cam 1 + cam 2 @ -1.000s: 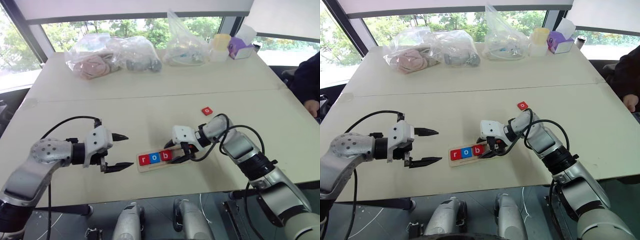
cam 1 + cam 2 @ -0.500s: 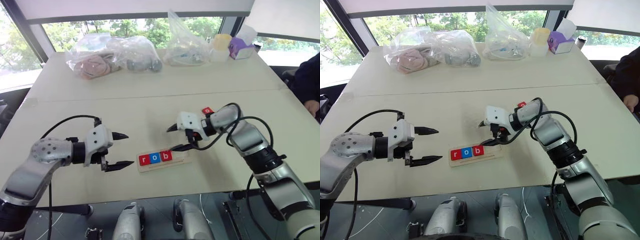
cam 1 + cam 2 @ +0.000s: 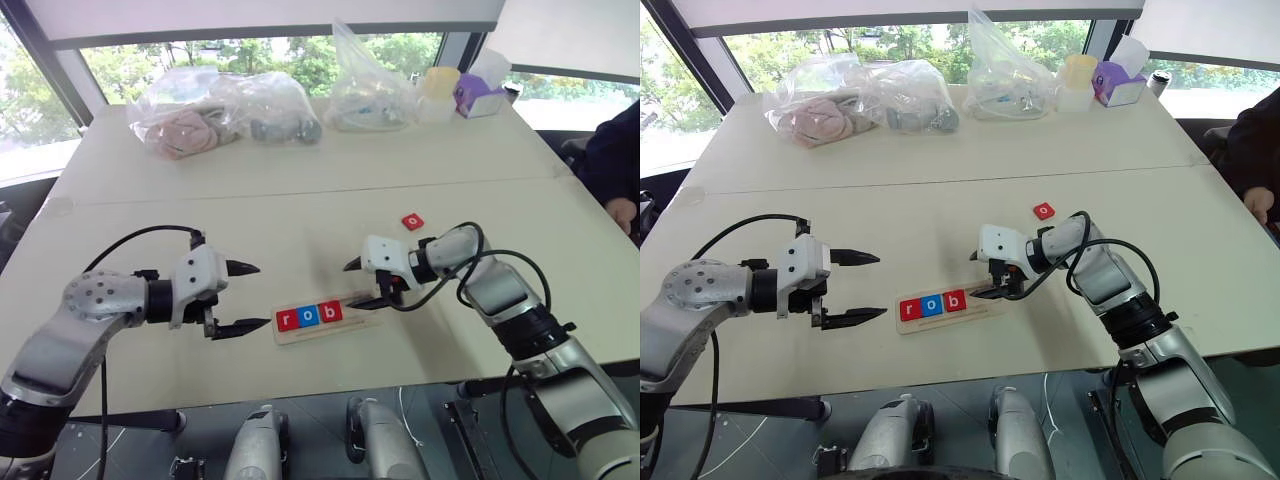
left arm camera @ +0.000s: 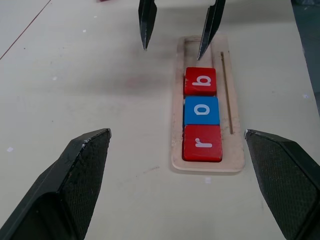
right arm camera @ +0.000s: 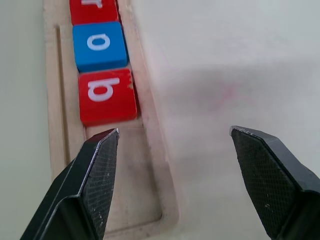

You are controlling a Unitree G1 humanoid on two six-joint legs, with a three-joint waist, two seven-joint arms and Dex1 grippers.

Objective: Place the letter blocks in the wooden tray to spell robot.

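The left arm reaches in from the left side of the table, forearm bent inward, and its left gripper (image 3: 238,297) hangs above the tabletop just left of the wooden tray (image 3: 355,322), pointing toward it with its two black fingers spread wide and nothing between them. The right arm comes in from the right with the elbow low and the wrist bent back toward the left, so that the right gripper (image 3: 357,284) points left and slightly down over the right, unfilled end of the tray; its jaws stand apart and empty, one fingertip above the tray's bare recess and the other over the table beyond the rim, as the right wrist view shows. The tray lies near the front edge of the pale table (image 3: 300,205), between the two grippers. Three letter blocks sit side by side in its left part: a red r (image 4: 202,143), a blue o (image 4: 202,110) and a red b (image 4: 200,81), touching one another. A fourth block, red with a white letter (image 3: 413,221), lies loose on the table behind the right gripper, well apart from the tray. Four blocks can be counted; a fifth cannot be made out
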